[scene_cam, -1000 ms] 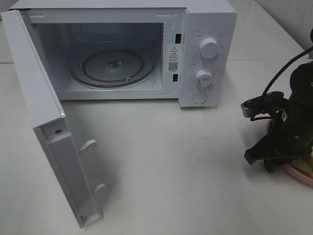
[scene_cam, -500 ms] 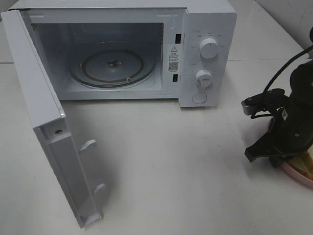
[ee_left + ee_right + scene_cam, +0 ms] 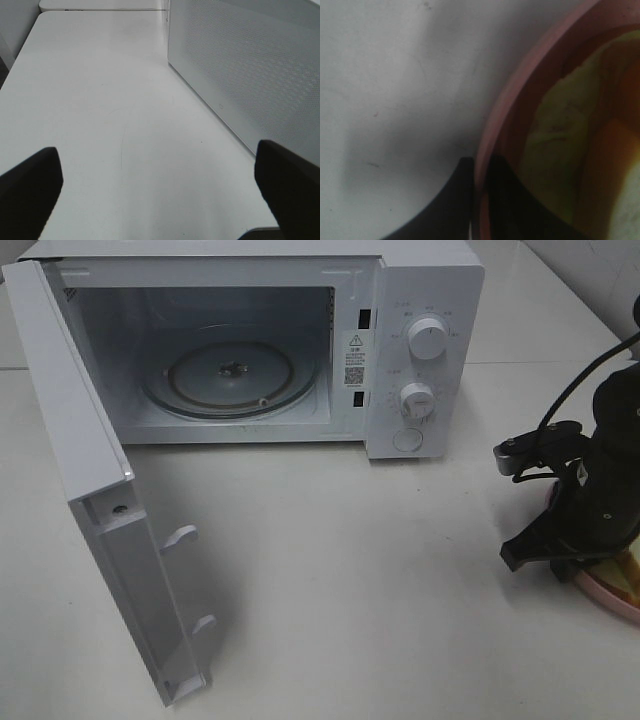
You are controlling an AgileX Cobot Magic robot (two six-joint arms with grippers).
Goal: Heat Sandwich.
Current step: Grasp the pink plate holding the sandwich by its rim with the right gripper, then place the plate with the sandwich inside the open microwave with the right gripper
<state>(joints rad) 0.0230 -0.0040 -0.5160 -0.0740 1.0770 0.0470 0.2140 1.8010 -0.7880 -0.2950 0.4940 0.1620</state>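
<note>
Looking at the microwave (image 3: 420,340), I see its door (image 3: 90,490) swung wide and the turntable (image 3: 230,375) bare, ready for loading. Right of the microwave, the plate (image 3: 502,107) carries the sandwich (image 3: 560,130). My right gripper (image 3: 479,200) pinches the plate's rim, I judge so the food rides untouched. My left gripper (image 3: 160,195) hangs spread wide left of the microwave, outside its door, out of the way.

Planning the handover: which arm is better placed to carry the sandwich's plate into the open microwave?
Right: the right gripper clamps the pink plate by its rim, sandwich aboard; the left gripper hangs open by the microwave door.
</note>
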